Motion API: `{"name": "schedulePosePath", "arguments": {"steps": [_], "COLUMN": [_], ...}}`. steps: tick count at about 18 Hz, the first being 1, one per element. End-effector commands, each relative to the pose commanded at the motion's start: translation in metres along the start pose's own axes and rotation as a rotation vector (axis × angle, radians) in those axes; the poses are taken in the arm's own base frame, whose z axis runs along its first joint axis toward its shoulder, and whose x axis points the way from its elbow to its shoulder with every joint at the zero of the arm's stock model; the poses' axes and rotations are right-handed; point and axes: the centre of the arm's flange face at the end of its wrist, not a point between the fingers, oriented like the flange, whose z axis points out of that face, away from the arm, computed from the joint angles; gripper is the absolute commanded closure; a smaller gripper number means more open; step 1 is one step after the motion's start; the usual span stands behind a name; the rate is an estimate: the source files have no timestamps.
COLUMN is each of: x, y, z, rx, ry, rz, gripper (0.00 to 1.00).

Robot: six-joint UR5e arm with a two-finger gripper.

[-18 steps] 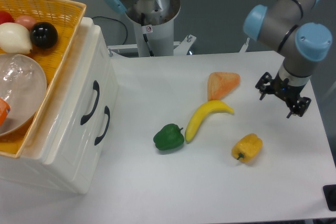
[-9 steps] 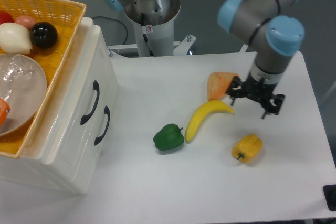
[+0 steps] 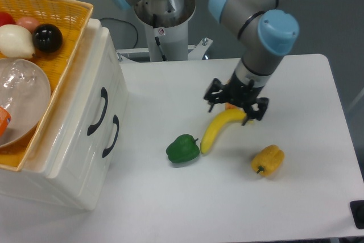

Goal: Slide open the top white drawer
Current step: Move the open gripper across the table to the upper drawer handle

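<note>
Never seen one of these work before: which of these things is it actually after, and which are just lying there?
For the job:
top white drawer
its black handle
gripper

Just lying about:
banana
green pepper
yellow pepper
lower drawer
wicker basket

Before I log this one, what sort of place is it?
Probably a robot lab test bench, not a real kitchen. An arm stands on a pedestal at a bare white table; what looks like toy produce, a banana and a green pepper, lies by a small white drawer cabinet.

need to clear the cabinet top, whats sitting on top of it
A yellow wicker basket sits on the cabinet, holding a clear bowl and round items. The cabinet's top under the basket is hidden.
</note>
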Motion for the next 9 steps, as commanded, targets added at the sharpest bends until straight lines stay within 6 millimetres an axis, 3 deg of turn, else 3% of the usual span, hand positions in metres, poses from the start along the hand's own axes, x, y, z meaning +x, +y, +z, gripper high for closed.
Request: {"name": "schedulePosePath", "arguments": {"steps": [5, 9], "x": [0.053, 0.067], "y": [-0.019, -0.025], "z": [0.003, 0.004], "rx": [0.011, 0.021], "ry": [0.022, 0.042], "rz": [-0.027, -0.042], "gripper": [0.00, 0.00]}}
